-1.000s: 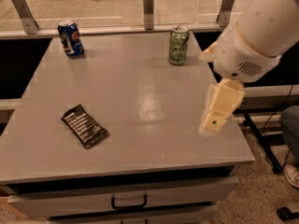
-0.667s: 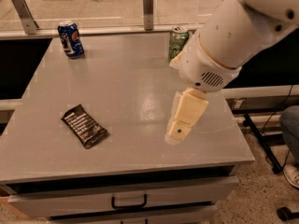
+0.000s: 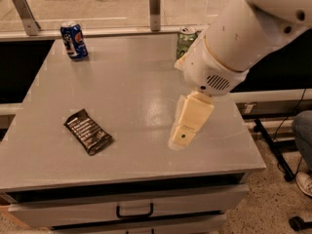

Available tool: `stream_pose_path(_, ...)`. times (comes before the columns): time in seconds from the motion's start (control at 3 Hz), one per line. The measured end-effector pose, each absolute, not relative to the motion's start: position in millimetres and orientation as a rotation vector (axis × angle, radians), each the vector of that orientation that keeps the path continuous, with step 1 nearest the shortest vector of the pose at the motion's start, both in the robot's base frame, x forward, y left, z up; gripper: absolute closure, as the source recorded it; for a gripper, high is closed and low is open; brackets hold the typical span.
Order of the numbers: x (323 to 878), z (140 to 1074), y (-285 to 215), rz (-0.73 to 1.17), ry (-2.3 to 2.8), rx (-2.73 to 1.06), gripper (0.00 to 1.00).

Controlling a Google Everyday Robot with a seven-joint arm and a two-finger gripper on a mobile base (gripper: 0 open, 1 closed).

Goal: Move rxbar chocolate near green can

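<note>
— Nearest entry?
— rxbar chocolate [image 3: 88,131], lower left, flat on table [image 3: 122,82]. Likely light, crinkly, slippery; best pinched across narrow width.
— Next?
— gripper [image 3: 183,138], centre right, above tabletop; open.
— Farthest?
— blue can, upper left.

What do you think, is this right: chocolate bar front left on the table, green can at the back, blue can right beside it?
No: the camera view shows the blue can at the back left corner, well apart from the green can. The rxbar chocolate does lie front left; the claw hovers right of it.
</note>
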State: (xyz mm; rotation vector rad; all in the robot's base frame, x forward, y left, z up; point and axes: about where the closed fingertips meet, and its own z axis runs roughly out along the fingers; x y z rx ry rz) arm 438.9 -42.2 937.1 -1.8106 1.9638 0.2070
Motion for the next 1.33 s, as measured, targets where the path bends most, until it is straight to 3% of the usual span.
stream_pose_path(1.0,463.6,884.6,83.1,0.467,1.924,-1.619,0.0)
stream_pose_path(1.33,467.9,876.9,123.3,0.473,1.929,-1.57,0.0)
